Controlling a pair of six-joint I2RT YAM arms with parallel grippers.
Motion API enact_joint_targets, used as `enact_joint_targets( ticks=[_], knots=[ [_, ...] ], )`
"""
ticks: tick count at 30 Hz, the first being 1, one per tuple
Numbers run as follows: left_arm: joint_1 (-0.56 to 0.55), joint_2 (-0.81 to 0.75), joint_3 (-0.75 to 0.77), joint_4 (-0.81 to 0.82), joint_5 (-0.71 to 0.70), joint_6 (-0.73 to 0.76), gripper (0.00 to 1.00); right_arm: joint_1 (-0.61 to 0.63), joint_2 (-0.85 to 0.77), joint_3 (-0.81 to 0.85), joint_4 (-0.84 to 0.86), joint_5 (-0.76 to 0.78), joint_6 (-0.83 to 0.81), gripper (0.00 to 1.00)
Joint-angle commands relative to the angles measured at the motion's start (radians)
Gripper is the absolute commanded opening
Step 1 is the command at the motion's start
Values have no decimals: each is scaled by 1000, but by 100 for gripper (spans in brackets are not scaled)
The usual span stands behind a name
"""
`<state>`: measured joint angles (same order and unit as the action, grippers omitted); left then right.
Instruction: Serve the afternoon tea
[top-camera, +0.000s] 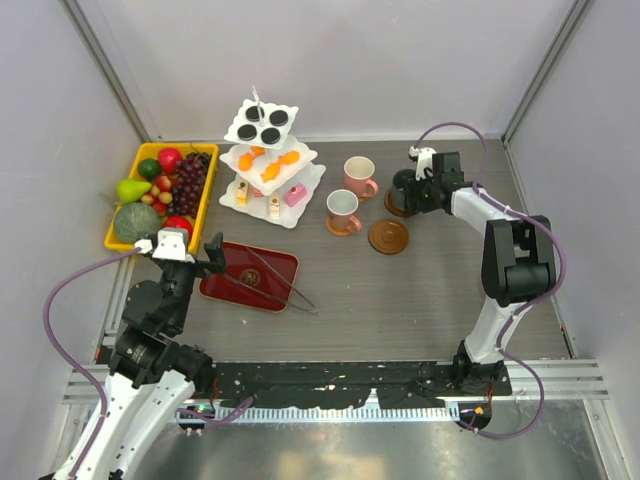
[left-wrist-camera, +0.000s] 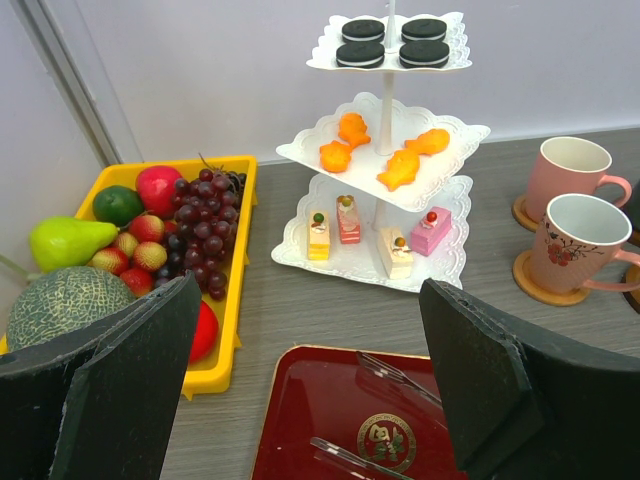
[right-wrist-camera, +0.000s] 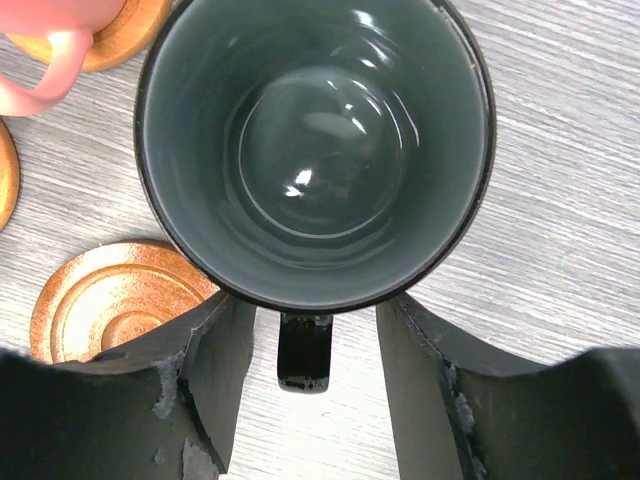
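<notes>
Right gripper (right-wrist-camera: 312, 312) at the dark mug (right-wrist-camera: 315, 150), far right on the desk (top-camera: 420, 290).
Pastries (left-wrist-camera: 400, 170) are filling the stand (left-wrist-camera: 455, 140) and both pink mugs (top-camera: 343, 208) are sitting on coasters (left-wrist-camera: 540, 290). A spare coaster (top-camera: 388, 236) is lying bare, so serving is judged nearly done. The right arm (top-camera: 515, 255) is reaching far, its gripper half open, jaws straddling the handle (right-wrist-camera: 303, 352) without touching, holding nothing. The left gripper (top-camera: 190, 250) is hovering wide open, empty, above the red tray (top-camera: 215, 290).

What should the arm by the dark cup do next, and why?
Probably draw the right gripper straight back off the dark mug. Its jaws stand open either side of the handle, touching neither side, and the mug stands upright by a pink mug, so it looks set down.
</notes>
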<state>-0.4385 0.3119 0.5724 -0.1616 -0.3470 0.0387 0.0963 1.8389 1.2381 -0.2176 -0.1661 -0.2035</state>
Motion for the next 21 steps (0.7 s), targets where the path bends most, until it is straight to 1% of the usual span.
enact_joint_targets(
  ticks=[1, 4, 6, 7, 8, 9, 10, 11, 12, 13, 14, 15, 16, 20, 21],
  knots=[
    [-3, 0, -2, 59, 11, 13, 99, 6, -119, 9, 14, 43, 65, 59],
    [-5, -5, 0, 59, 11, 12, 99, 5, -202, -41, 21, 94, 117, 74],
    [-5, -5, -2, 59, 9, 13, 99, 3, -276, -84, 24, 144, 162, 80],
    [-5, -7, 0, 59, 8, 12, 99, 3, -329, -98, 23, 208, 180, 81],
    [-5, -10, -2, 59, 6, 13, 99, 2, -354, -124, 14, 232, 200, 84],
    [-5, -13, -2, 57, 6, 13, 99, -1, -413, -137, 5, 293, 235, 85],
    [-5, -16, -2, 60, 8, 12, 99, -9, -470, -164, -14, 322, 280, 85],
    [-5, -17, -2, 59, 8, 10, 99, -15, -496, -178, -28, 395, 301, 85],
    [-6, -20, -2, 60, 8, 10, 99, -30, -554, -208, -58, 483, 358, 88],
    [-6, -22, -5, 60, 6, 9, 99, -41, -584, -230, -74, 520, 384, 89],
    [-9, -23, -5, 62, 5, 10, 99, -65, -642, -262, -112, 581, 432, 93],
    [-14, -25, -5, 62, 8, 10, 99, -75, -671, -282, -126, 602, 455, 94],
    [-19, -25, -6, 63, 8, 7, 99, -116, -723, -317, -162, 631, 502, 98],
    [-37, -27, -6, 63, 6, 9, 99, -214, -835, -413, -253, 649, 591, 98],
    [-40, -27, -6, 63, 2, 10, 99, -225, -846, -442, -264, 652, 593, 98]
  ],
)
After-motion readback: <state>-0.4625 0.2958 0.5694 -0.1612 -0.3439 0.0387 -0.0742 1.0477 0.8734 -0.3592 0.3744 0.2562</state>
